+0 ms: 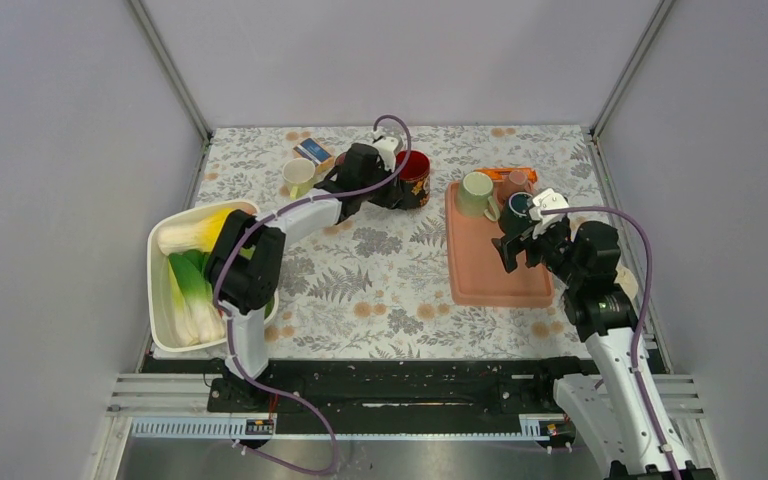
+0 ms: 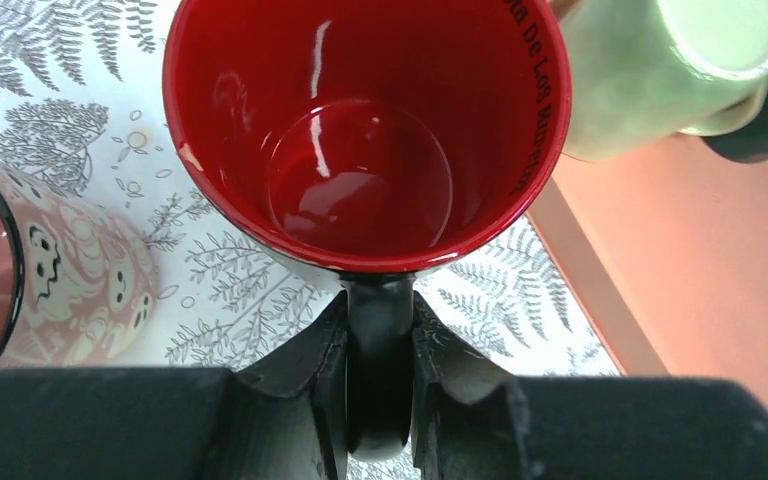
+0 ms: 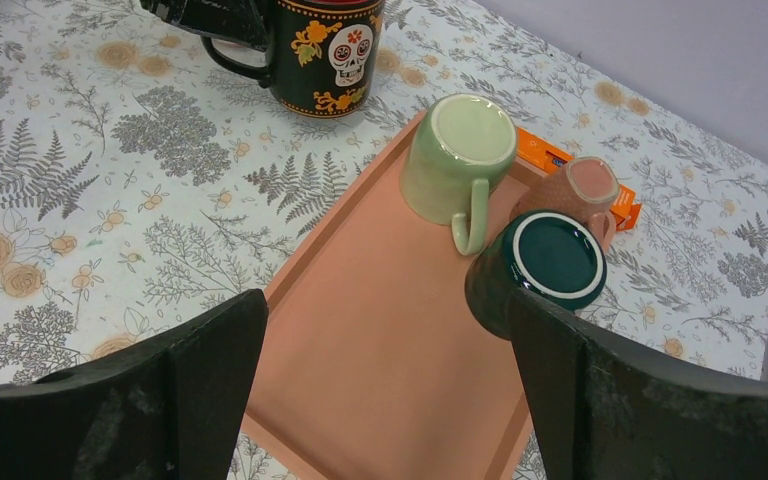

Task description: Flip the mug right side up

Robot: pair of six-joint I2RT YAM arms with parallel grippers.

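- White basin (image 1: 166, 330) with leeks, far left edge of counter (image 1: 380, 290).
- Cream mug (image 1: 298, 178) at rear left, opening up.
- Left gripper (image 2: 380, 320): fingers (image 2: 300, 380) pinching black handle of skull mug (image 2: 360, 130).
- Skull mug upright above counter, red interior facing up, rear centre, just left of pink tray (image 1: 495, 275).
- Tray, far end: green mug (image 3: 457, 160), pink mug (image 3: 580, 190), dark teal mug (image 3: 540, 270), all bottom-up, clustered.
- Right gripper (image 3: 385, 310) above tray, fingers (image 3: 140, 400) spread wide, gripping nothing.

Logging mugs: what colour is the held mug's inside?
The mug is red inside; left wrist view.
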